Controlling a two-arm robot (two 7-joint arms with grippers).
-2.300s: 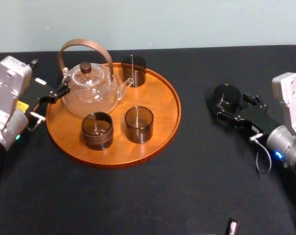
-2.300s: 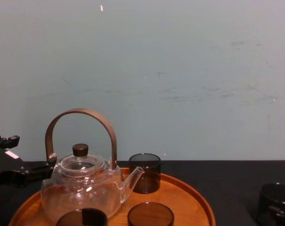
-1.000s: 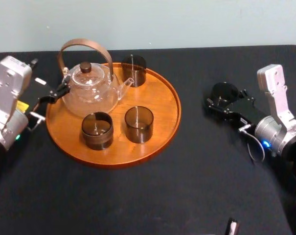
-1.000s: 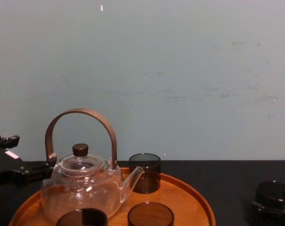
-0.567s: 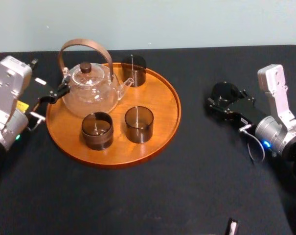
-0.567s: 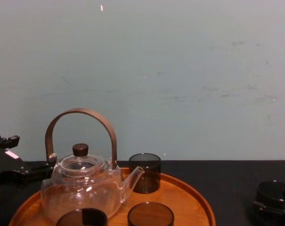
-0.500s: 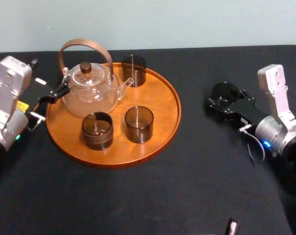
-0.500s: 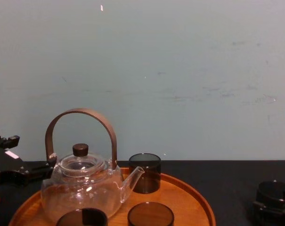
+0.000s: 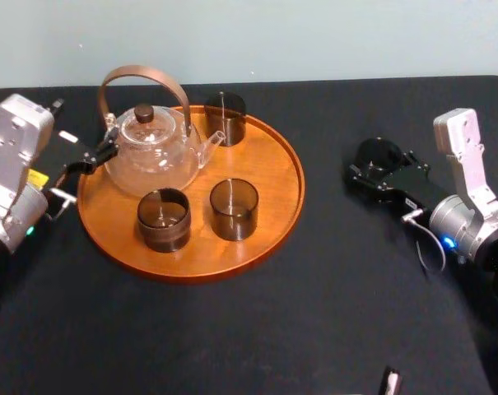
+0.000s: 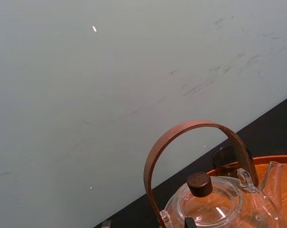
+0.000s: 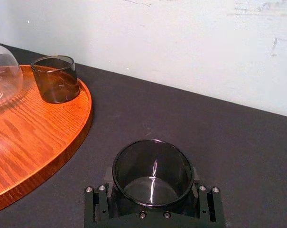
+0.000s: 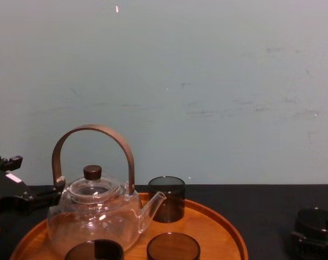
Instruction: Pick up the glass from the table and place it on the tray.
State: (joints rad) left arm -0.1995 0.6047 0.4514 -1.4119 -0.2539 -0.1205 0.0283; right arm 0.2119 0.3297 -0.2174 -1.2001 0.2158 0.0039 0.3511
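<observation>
Currently the right gripper (image 9: pixel 374 170) has its jaws closed against both sides of the glass (image 11: pixel 152 172), which stands upright on or just above the table (image 9: pixel 331 288), well to the right of the tray (image 9: pixel 275 216). This side grip should keep the glass level during transfer. The bare wood right of the three other glasses (image 9: pixel 234 210) and the teapot (image 9: pixel 150 152) looks the likely set-down area, and the left gripper (image 9: pixel 90 158) is parked at the tray's left rim.

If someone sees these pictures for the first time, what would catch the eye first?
The round orange-brown tray on the left part of the black table stands out, carrying a glass teapot and three dark glasses. Apart from it, on the right, the right gripper sits around a fourth dark glass; the left gripper rests by the tray's left edge.
</observation>
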